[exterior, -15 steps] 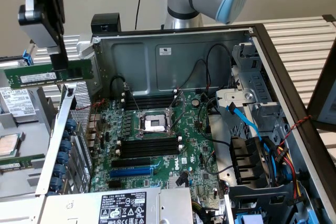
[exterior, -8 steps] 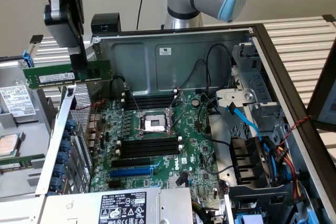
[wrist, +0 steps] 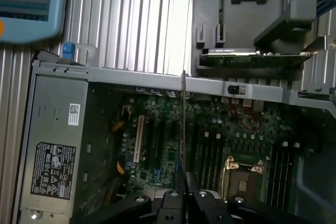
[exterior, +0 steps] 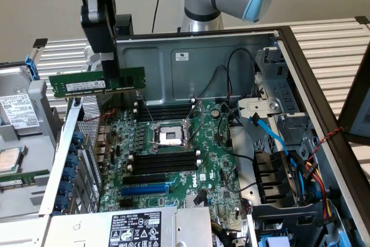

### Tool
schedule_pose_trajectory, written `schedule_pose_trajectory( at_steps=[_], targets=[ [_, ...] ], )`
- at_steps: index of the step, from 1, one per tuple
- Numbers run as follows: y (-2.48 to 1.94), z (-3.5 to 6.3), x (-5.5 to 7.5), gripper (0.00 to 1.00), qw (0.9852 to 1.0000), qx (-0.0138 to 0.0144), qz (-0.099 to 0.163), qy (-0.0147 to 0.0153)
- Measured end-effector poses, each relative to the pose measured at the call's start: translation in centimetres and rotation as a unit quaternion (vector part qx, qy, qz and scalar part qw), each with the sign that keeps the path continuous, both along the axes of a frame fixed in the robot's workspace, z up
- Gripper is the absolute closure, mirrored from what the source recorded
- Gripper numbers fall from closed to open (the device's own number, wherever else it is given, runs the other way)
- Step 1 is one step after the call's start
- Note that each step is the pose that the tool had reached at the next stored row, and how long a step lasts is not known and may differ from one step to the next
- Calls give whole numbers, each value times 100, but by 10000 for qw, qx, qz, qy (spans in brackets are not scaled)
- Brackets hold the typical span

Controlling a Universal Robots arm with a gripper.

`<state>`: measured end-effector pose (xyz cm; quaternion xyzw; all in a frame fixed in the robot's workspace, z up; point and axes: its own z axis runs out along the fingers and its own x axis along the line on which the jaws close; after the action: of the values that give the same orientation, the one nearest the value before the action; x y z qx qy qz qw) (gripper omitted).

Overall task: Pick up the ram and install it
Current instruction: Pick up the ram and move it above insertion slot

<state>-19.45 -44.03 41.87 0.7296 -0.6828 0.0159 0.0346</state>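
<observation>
Mid-carry: fingers clamp narrow on the ram, held level above the computer case, at 10 o'clock from the processor socket. Best keep it level, parallel to the memory slots, no tilt.

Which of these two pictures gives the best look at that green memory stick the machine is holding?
The exterior view. There the ram faces the camera broadside, label showing, clamped in the pincer above the open computer case. The wrist view shows the ram edge-on, a thin strip running out from the pincer.
</observation>
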Motion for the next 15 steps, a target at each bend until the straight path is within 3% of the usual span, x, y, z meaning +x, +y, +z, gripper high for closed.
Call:
schedule_pose_trajectory(
  at_steps=[7, 11, 15],
  targets=[
    [-1, -1, 319, 87, 10000, 5, 0, 4],
    [5, -12, 503, 87, 10000, 36, 0, 8],
    [42, -40, 644, 87, 10000, 76, 0, 51]
  ],
)
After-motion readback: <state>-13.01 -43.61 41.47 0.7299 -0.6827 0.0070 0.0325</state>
